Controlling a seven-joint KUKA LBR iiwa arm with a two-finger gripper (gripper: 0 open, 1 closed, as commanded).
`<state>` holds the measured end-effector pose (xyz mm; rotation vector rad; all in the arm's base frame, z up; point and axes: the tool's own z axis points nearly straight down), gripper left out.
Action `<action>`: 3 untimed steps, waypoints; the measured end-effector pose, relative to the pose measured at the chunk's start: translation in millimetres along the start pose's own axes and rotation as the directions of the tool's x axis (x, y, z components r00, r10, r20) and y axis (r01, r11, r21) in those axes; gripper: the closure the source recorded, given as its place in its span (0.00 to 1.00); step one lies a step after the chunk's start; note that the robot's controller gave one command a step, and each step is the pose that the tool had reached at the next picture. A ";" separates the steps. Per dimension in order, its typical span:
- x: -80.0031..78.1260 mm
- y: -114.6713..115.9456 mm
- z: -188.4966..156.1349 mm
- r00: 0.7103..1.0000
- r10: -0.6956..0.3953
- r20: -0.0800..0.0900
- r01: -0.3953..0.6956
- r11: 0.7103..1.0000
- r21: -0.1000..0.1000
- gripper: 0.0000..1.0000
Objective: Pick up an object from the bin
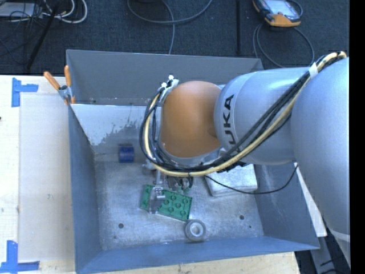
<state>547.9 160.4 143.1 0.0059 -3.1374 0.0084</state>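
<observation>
My jaws sit low under the orange wrist cover (188, 119); I cannot tell whether they are spread or pressed together. Camera view: my gripper (158, 194) is at the left end of a flat green studded plate (178, 206), which lies front-middle on the floor of the bin (111, 210), a grey ring (195, 229) just beside it. I judge the plate light, stiff and thin: best pinched across its edges, since it lies flat.

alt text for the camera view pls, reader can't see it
The arm's gripper hangs low over the left end of a green studded plate on the floor of a grey metal bin. A small blue block lies further left, a grey ring near the front wall.
</observation>
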 end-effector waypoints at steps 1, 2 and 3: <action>7.4 -40.1 70.7 1.000 0.030 0.003 -0.030 1.000 -0.005 0.00; 7.1 -38.4 67.6 1.000 0.029 0.003 -0.029 1.000 -0.006 1.00; 10.7 -31.2 -90.0 1.000 -0.014 0.010 0.014 1.000 -0.007 1.00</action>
